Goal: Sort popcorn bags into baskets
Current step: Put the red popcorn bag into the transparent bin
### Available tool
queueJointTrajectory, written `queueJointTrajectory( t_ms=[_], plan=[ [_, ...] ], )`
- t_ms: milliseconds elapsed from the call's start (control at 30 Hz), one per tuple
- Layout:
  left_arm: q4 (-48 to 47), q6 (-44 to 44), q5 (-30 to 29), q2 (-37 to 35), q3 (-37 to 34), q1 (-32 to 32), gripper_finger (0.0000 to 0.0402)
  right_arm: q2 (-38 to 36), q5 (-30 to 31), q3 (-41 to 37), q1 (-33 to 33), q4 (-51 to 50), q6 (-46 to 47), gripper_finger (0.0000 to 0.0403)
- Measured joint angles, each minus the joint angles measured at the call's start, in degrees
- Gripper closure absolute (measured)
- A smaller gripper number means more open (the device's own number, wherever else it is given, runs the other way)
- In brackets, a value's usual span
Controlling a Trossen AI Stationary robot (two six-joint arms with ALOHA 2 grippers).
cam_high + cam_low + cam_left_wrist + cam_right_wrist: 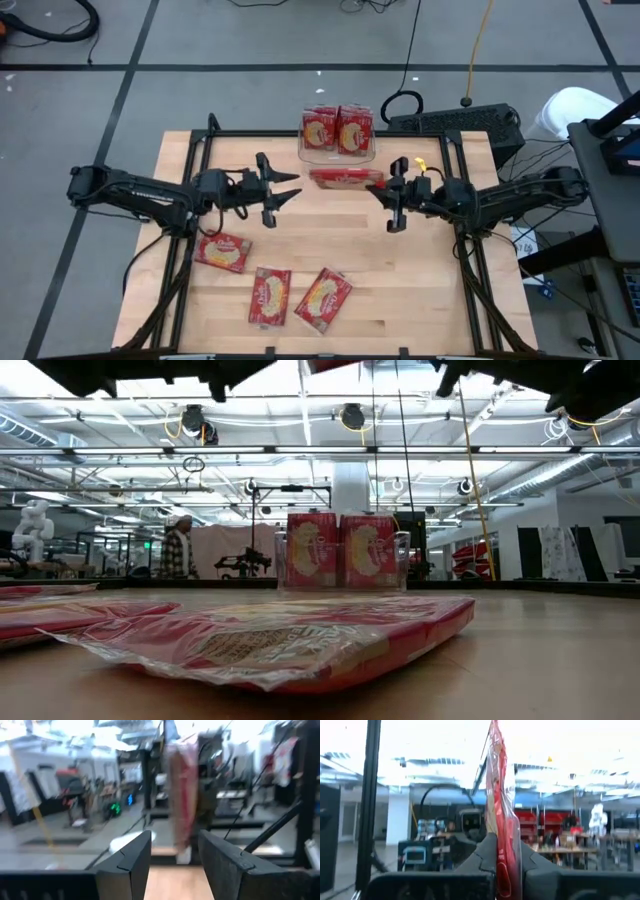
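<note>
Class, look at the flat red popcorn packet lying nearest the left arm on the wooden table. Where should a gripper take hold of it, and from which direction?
The flat red popcorn packet lies face up, clear of the other packets. Come straight down with the left gripper and pinch a long edge; probably best the edge facing that arm, since its flatness offers no taller part.

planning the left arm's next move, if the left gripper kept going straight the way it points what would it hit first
Most likely the popcorn bag held edge-up by the right gripper. The open left gripper points across at it; height alignment is unclear.

2 red bags point(338, 131) upright in clear bin point(303, 152), 3 flat point(270, 297) near edge
</note>
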Motion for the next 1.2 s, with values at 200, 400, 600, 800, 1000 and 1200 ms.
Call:
queueJointTrajectory(
  t_ms=[200,400,600,800,1000,1200],
  plan=[
    [4.8,-0.2,2.6,4.0,2.6,-0.2,0.0209,6.8,-0.2,0.0,0.0,13.4,-0.3,0.04],
    [4.9,-2.2,0.3,8.8,7.8,-0.5,0.0147,12.5,-1.7,0.3,0.0,21.3,-0.3,0.04],
    [4.4,-1.6,3.1,11.1,11.5,-0.8,0.0139,13.7,-3.0,2.1,0.0,21.4,-1.7,0.0395],
    [4.3,-0.8,3.3,11.4,12.8,-1.2,0.0232,13.6,-2.9,2.3,0.0,21.5,-2.6,0.0394],
    [4.0,-1.4,3.5,11.3,12.9,-0.9,0.0336,13.6,-2.9,2.3,0.0,21.4,-2.8,0.0393],
    [0.9,-1.1,4.3,9.6,12.9,-0.1,0.0379,13.6,-2.3,2.3,0.0,20.4,-2.2,0.0391]
  ],
)
